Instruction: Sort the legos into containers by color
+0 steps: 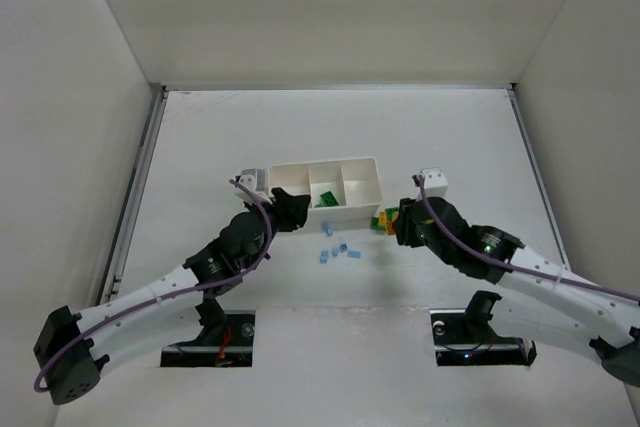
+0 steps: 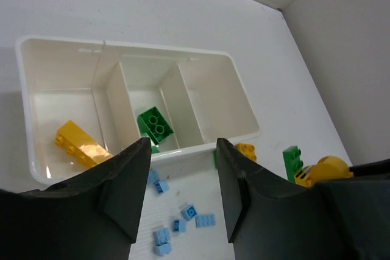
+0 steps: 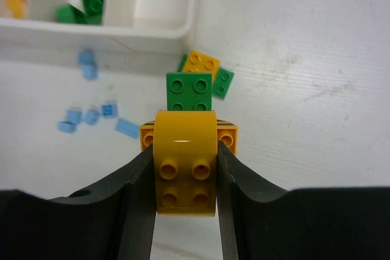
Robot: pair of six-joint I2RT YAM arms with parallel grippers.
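- Yellow-orange plastic brick with a rounded top (image 3: 184,147) sits closest in the right wrist view. The right hand (image 3: 184,165) is clamped on it, one black finger flat against each side. It is clear of the counter (image 3: 317,89).
- It looks hard, light and glossy. A firm squeeze should not hurt it, but a pinch near a corner could make it twist or pop out. The two flat opposite sides, where the fingers sit now, seem the best hold.
- Joined to it, and held up with it, are a yellow brick with dark stripes (image 3: 226,133) and a green four-stud brick (image 3: 189,91). Just past them lies a flat yellow-orange plate (image 3: 203,63) resting on another green piece. Both are near the right near corner of the white plastic tray (image 3: 152,31).
- The left hand (image 2: 183,150) hangs over the tray's near wall with its fingers apart and nothing between them.
- The compartment at the tray's left end holds a long yellow-orange brick (image 2: 79,144), and the middle one holds a green brick (image 2: 153,125).
- Tiny light blue bricks (image 2: 183,220) lie scattered on the counter just in front of that near wall. Far smaller than a finger, they will likely be the fiddly ones: easily nudged away, and best pinched one at a time across their short sides.
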